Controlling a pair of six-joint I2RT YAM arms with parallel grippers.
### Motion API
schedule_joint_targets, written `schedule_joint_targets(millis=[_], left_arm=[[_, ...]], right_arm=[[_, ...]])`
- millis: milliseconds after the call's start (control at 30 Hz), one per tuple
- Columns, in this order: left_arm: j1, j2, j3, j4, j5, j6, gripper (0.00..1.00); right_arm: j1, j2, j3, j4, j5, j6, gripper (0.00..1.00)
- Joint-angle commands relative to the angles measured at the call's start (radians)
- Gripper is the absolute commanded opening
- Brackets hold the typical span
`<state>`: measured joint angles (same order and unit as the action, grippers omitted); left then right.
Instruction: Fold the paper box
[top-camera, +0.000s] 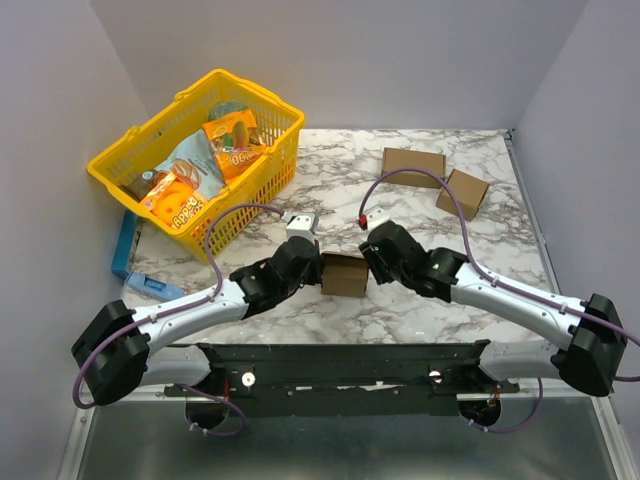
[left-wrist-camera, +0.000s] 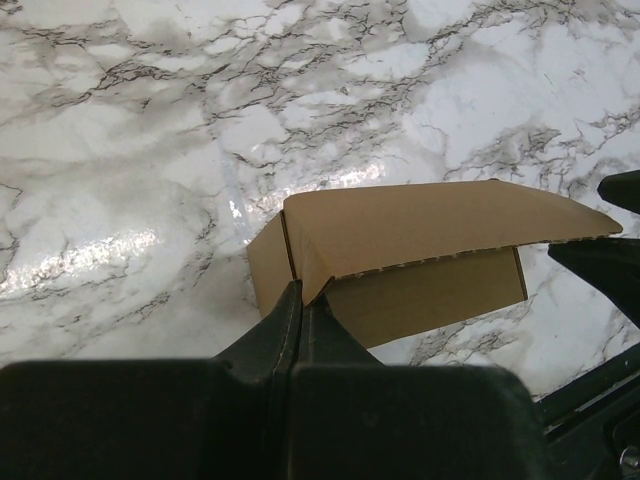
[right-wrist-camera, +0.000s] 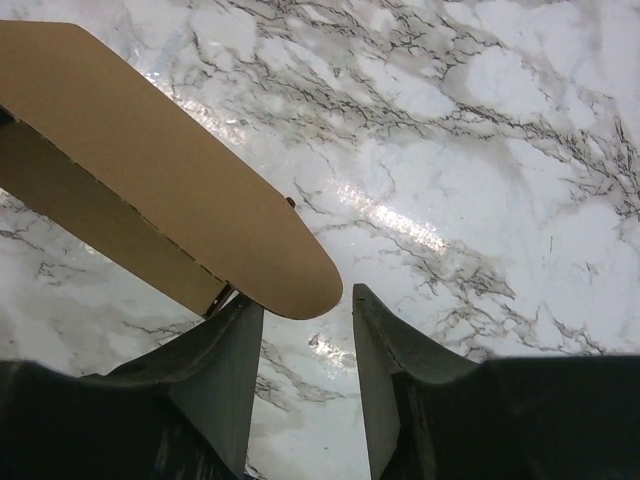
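The paper box (top-camera: 344, 274) is a brown cardboard piece on the marble table, between my two grippers. My left gripper (top-camera: 318, 270) is shut on its left edge. In the left wrist view, the fingers (left-wrist-camera: 303, 290) pinch the corner where the top flap (left-wrist-camera: 420, 230) meets the side wall. My right gripper (top-camera: 368, 255) stands open at the box's right side. In the right wrist view, the rounded flap tip (right-wrist-camera: 200, 190) hangs just above the gap of the right gripper (right-wrist-camera: 306, 296). The left finger (right-wrist-camera: 225, 350) sits under the flap, and nothing is clamped.
A yellow basket (top-camera: 110, 170) full of snack packs stands at the back left, with a blue item (top-camera: 125, 245) beside it. Two neat cardboard cuboids (top-camera: 413, 162) (top-camera: 462, 192) lie at the back right. Grey walls close in the table on three sides.
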<state>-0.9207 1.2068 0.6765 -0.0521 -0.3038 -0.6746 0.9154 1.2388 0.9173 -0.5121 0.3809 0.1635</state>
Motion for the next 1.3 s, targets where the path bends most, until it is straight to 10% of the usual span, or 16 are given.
schedule_joint_targets(millis=[0,367,1267], left_arm=[[-0.012,0.005,-0.037,-0.126,0.043,-0.022,0.0],[-0.027,0.034,-0.046,-0.103,0.031,-0.025,0.0],[-0.178,0.223,0.113,-0.273,-0.202,0.007,0.0]], right_arm=[[0.007,-0.007,-0.044,0.108,0.03,-0.044,0.44],[0.007,-0.056,-0.034,0.133,-0.011,-0.015,0.09],[0.007,0.048,0.146,-0.026,-0.037,0.163,0.01]])
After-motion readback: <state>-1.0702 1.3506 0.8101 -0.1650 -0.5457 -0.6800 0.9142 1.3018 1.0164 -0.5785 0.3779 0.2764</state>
